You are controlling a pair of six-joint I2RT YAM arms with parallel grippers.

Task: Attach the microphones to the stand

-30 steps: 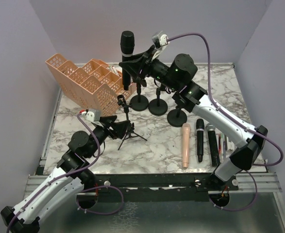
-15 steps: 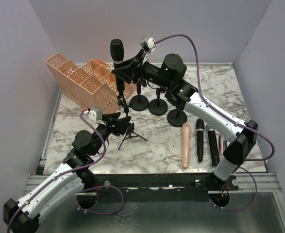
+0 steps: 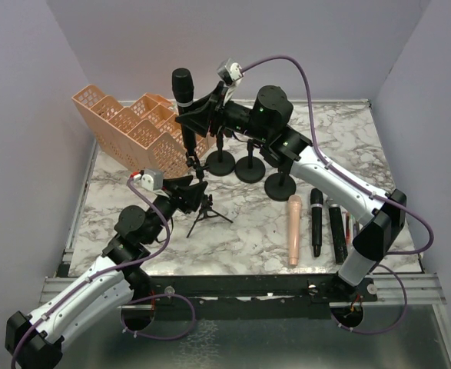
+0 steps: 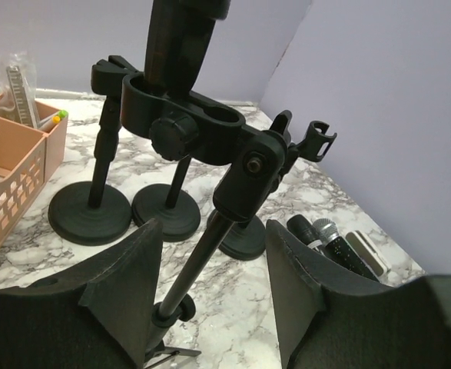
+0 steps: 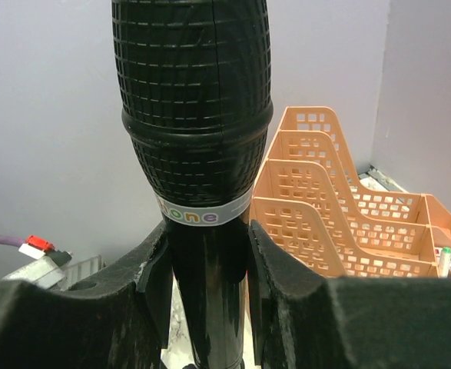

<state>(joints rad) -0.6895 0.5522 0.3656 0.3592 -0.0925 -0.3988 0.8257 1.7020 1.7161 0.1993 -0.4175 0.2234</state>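
My right gripper (image 3: 192,117) is shut on a black microphone (image 3: 183,84), held upright above the small tripod stand (image 3: 204,209). In the right wrist view the fingers clamp the microphone's handle (image 5: 210,292) just under its head. The left wrist view shows the microphone's lower end (image 4: 180,38) entering the stand's ring clip (image 4: 183,123). My left gripper (image 4: 213,224) is open around the stand's pole (image 4: 198,261), with a gap on the right side. A pale pink microphone (image 3: 294,228), a black one (image 3: 316,221) and one with a silver mesh head (image 3: 336,227) lie side by side on the marble.
Three round-based stands (image 3: 221,163) (image 3: 250,169) (image 3: 280,185) stand behind the tripod, each with an empty clip. An orange tiered basket (image 3: 133,127) sits at the back left, close to the held microphone. Thin pens (image 3: 350,227) lie right of the microphones.
The right arm has carried the black microphone left and down onto the tripod stand's clip. The left gripper's jaws have narrowed around the stand's pole.
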